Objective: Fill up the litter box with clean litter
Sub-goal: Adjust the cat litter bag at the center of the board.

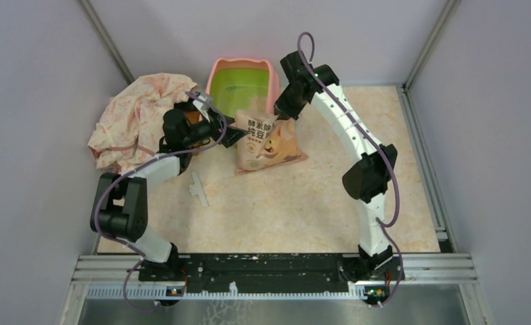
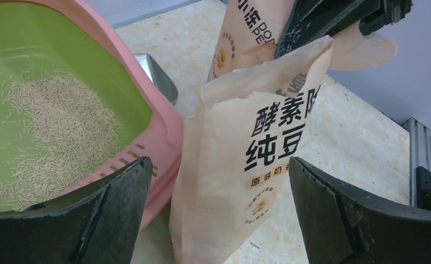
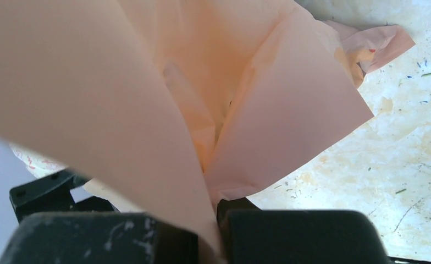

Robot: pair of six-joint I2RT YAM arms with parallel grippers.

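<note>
The litter box (image 1: 213,80) sits at the far side of the table (image 1: 317,203), and in the left wrist view we see the clean litter (image 2: 65,121) lying as a thin, patchy scatter on its green floor; much of that floor is bare, so we judge the filling begun but far from finished. Just in front of the box, touching or nearly touching its pink rim (image 2: 164,118), stands the bag (image 2: 241,165), roughly upright with its torn mouth uppermost; no granules are falling in these pictures. The right gripper (image 3: 216,231) is clamped tight on a fold of the bag's top edge, paper pinched between its fingers; the left gripper (image 2: 219,165) is spread wide with the bag's body between its fingers, neither pad clearly touching it. What remains, as we read it, is to tip the mouth over the rim and pour more. A metal scoop (image 2: 157,77) lies against the box's corner; a flowered cloth (image 1: 141,115) is heaped left of the box.
</note>
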